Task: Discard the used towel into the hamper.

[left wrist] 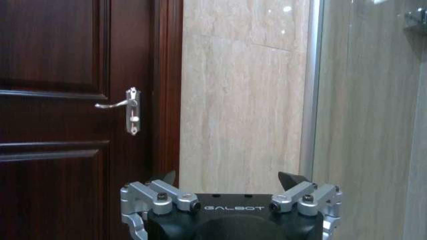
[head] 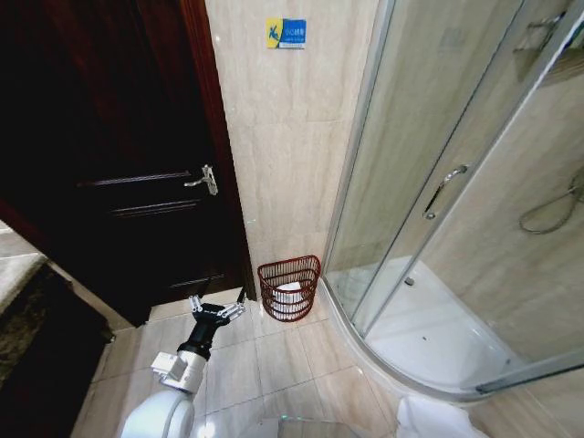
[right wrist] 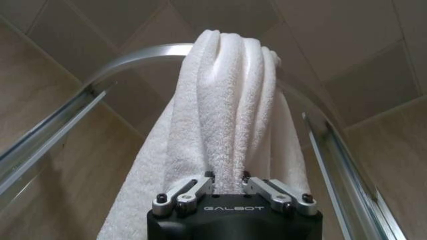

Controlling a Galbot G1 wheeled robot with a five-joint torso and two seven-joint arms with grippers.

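Towel (right wrist: 227,110) is pinched in your right hand (right wrist: 227,182); the carry step. Next, bring it above the hamper (head: 289,287), beside your spread left hand (head: 217,310).

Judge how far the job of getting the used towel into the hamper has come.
Done: the right claw is shut on the white towel, which hangs bunched from it. In hand: carrying it; the left claw is open and empty near the door. Left: the hamper by the shower enclosure has yet to receive this towel.

White towel (right wrist: 227,115), reddish-brown lattice hamper (head: 289,287), dark door (head: 109,155), beige tiles (head: 283,155).
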